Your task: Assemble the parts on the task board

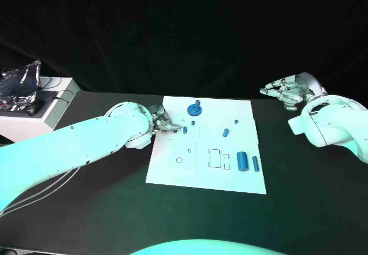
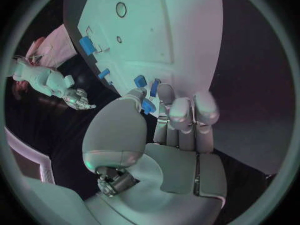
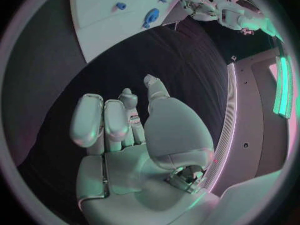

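Meanwhile, left hand point(image 1: 163, 124) fingers point(image 2: 181, 109) around a blue part point(image 2: 148, 106).

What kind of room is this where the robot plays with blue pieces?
Probably a robot test lab: a black table against a dark backdrop, a flat white task board with small blue parts laid out, and a white side cabinet with cables.

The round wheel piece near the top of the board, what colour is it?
Blue round wheel piece; the head view shows it best.
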